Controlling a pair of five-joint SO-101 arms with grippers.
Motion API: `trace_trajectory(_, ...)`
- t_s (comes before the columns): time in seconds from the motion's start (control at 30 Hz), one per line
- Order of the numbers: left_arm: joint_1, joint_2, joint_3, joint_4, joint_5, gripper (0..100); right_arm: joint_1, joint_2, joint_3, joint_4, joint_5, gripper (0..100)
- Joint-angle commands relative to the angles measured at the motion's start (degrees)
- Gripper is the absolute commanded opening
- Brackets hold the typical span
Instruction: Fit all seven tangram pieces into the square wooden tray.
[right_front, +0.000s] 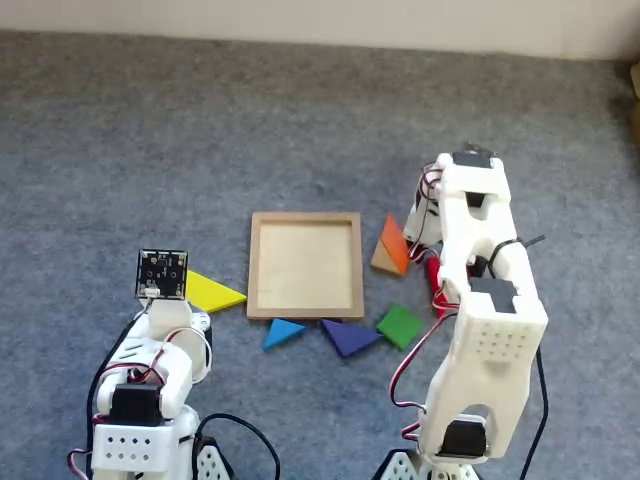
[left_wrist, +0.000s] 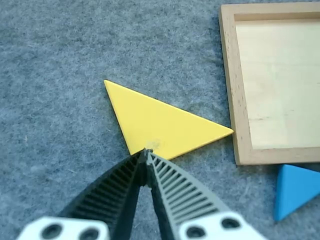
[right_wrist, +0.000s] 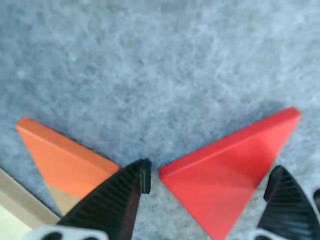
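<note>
**Two grippers low over triangles beside the tray**

The left arm sits folded near its base. The left gripper points down with its ribbed black fingers pressed together, their tips at the edge of the flat yellow triangle. One corner of that triangle touches the outer rim of the square wooden tray.

The right arm stretches farther forward. The right gripper hangs with its fingers spread wide, either side of a corner of the glossy red triangle.

The high view shows a blue triangle, a dark purple piece and a green square in a row on the grey felt carpet, just beside the tray's near rim. The orange triangle lies by the tray's right side. The right wrist view shows it close to the red one but not touching it.
</note>
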Motion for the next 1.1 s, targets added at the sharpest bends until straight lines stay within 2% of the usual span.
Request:
trace_trajectory(0.0,0.5,-1.4,1.3,0.4,-0.4,1,3.2,-0.6,-2.6,0.4,-0.7,34.3)
trace_trajectory(0.37,0.5,-1.4,1.3,0.4,-0.4,1,5.1,-0.7,-3.2,0.5,-2.3,34.1)
trace_trajectory(0.63,0.5,-1.4,1.3,0.4,-0.4,1,5.1,-0.7,-3.1,0.5,-2.3,22.8)
trace_trajectory(0.83,0.5,-1.4,1.3,0.4,-0.4,1,5.1,-0.7,-3.5,4.1,-2.0,20.1)
trace_trajectory(1.07,0.5,-1.4,1.3,0.4,-0.4,1,4.4,-4.3,-3.4,5.2,3.3,15.1)
